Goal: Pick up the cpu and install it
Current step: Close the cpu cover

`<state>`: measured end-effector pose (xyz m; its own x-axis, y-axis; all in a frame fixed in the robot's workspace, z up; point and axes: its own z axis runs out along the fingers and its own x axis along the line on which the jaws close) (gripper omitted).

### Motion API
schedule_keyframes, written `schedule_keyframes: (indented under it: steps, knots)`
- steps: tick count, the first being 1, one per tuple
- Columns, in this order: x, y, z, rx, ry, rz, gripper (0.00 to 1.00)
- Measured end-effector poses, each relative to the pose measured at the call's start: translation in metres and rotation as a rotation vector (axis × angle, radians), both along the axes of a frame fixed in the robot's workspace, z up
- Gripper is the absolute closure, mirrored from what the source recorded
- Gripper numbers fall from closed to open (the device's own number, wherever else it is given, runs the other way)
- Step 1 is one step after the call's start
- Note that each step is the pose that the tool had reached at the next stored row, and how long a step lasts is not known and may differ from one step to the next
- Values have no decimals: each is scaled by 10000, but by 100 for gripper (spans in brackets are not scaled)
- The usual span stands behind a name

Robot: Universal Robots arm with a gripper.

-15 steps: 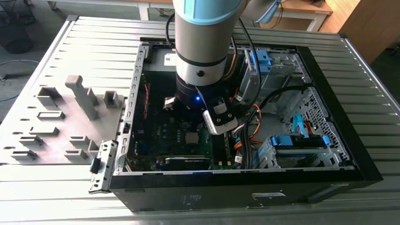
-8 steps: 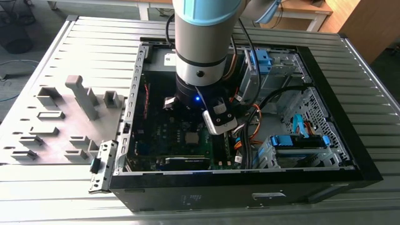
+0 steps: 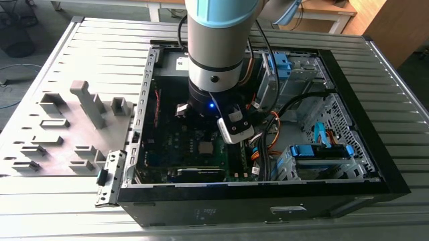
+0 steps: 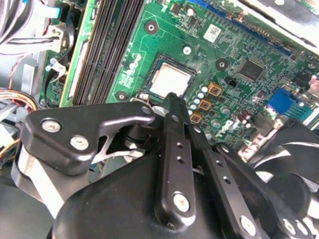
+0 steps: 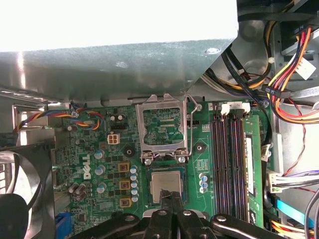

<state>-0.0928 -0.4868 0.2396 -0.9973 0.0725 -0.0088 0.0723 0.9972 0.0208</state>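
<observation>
Gripper closed, holding nothing, tips just over the cpu — already seated in its socket, I judge; retention frame stands open — not yet latched.

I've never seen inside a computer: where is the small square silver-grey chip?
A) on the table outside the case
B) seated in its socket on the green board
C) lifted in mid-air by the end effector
B: the small square silver-grey chip lies flat, seated into the green circuit board.
</observation>
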Motion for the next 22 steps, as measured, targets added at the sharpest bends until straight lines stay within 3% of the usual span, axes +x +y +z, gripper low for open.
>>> schedule_keyframes:
  steps: [11, 22]
  knots:
    - [20, 2, 0, 0, 2, 0, 89]
    - [196, 1, -4, 0, 26, 0, 89]
